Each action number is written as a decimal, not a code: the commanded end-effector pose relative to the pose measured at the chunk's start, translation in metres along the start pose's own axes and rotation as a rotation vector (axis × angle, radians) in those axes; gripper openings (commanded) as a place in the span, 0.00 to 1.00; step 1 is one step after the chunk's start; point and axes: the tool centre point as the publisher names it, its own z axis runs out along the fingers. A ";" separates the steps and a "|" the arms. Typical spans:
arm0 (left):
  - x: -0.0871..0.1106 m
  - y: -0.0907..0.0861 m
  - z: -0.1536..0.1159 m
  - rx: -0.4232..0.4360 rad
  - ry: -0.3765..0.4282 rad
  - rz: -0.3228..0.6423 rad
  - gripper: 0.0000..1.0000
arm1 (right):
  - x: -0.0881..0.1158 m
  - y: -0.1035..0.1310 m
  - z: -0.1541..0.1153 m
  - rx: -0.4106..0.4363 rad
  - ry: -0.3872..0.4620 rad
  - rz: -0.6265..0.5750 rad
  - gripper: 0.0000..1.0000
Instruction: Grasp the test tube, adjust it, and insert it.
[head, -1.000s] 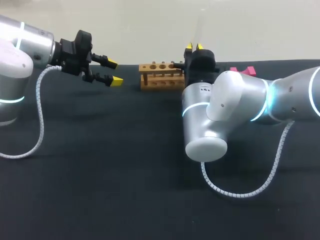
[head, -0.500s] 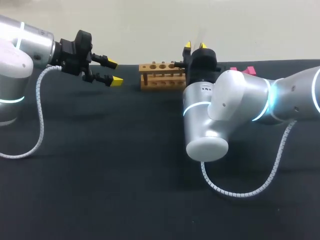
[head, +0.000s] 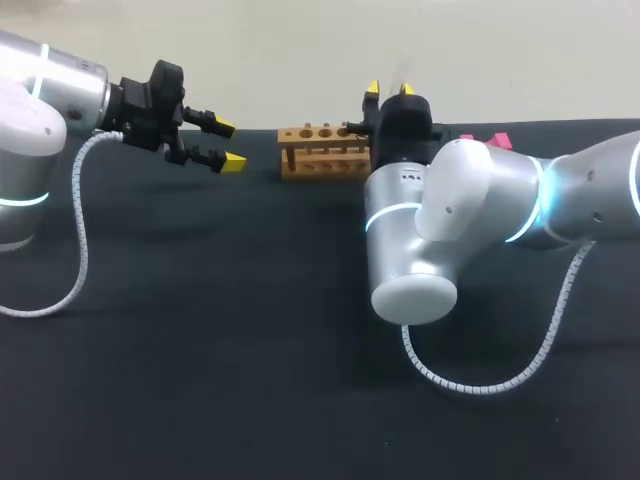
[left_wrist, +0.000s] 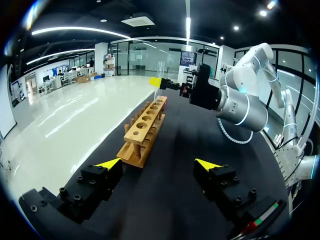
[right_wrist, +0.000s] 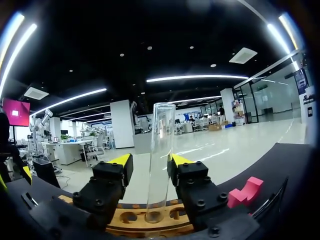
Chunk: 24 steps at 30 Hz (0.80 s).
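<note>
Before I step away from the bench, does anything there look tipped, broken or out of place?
Nothing stands out. The test tube stands upright with its lower end in a hole of the wooden rack, inside the open right end effector, and shows no breakage. The rack sits level on the table.

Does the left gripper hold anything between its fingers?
No, the left gripper is open and empty; the rack stands ahead of it.
</note>
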 end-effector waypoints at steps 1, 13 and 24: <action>0.001 0.000 0.000 -0.002 -0.003 0.002 1.00 | -0.004 0.002 -0.001 -0.183 0.004 -0.002 0.47; 0.001 0.000 0.000 -0.002 -0.003 0.002 1.00 | -0.012 0.020 -0.005 -0.221 0.001 -0.016 0.49; 0.001 0.000 0.000 -0.002 -0.003 0.002 1.00 | -0.016 0.012 -0.009 -0.199 0.029 -0.033 1.00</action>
